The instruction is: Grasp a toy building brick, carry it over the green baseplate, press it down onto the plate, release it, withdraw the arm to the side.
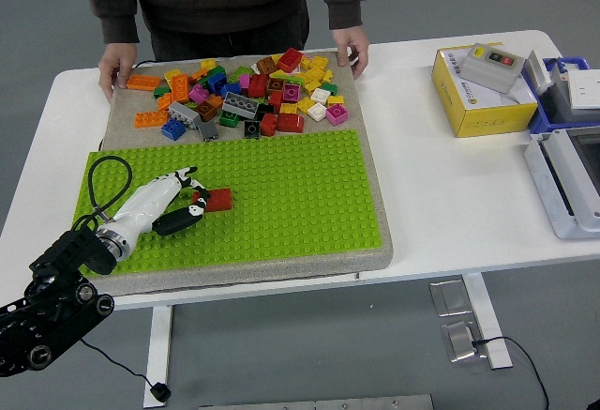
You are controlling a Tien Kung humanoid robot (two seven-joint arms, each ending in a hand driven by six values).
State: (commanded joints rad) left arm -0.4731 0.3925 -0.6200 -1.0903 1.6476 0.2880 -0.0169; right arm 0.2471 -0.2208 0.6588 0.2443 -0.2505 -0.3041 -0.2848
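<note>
The green baseplate (281, 194) lies on a grey mat (127, 114) in front of me. A red brick (221, 200) sits on the plate's left part. My left hand (195, 198), white with black fingertips, reaches in from the lower left. Its fingers and thumb are closed on the brick's left end, and the brick rests flat on the studs. A pile of several loose bricks (253, 91) in many colours lies on the mat behind the plate. My right hand is out of sight.
A person stands at the far side with one hand (117, 63) on the mat's left corner and the other hand (352, 49) on its right corner. A yellow box (478, 91) and blue and grey containers (567, 166) occupy the right of the table.
</note>
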